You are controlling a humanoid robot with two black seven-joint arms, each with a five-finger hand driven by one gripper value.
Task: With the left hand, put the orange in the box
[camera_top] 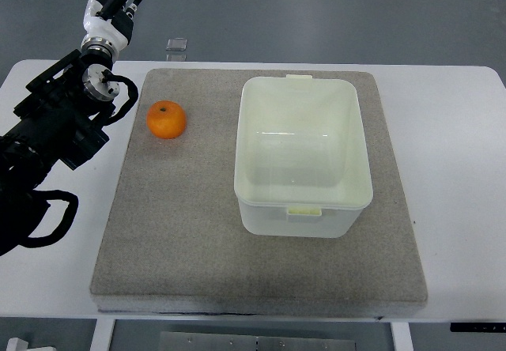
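While the orange (167, 119) sits on the grey mat (182, 232) left of the empty white box (304, 201), the left hand (113, 7) hovers beyond it, fingers loose and empty, so nothing is yet grasped.

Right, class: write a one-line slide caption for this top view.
Left hand raised, open and empty, beyond the table's far edge; orange on grey mat beside empty white box.

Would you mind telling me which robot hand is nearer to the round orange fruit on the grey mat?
Left. The left hand is beyond the round orange fruit, up-left of it, not touching. The right hand is out of view.
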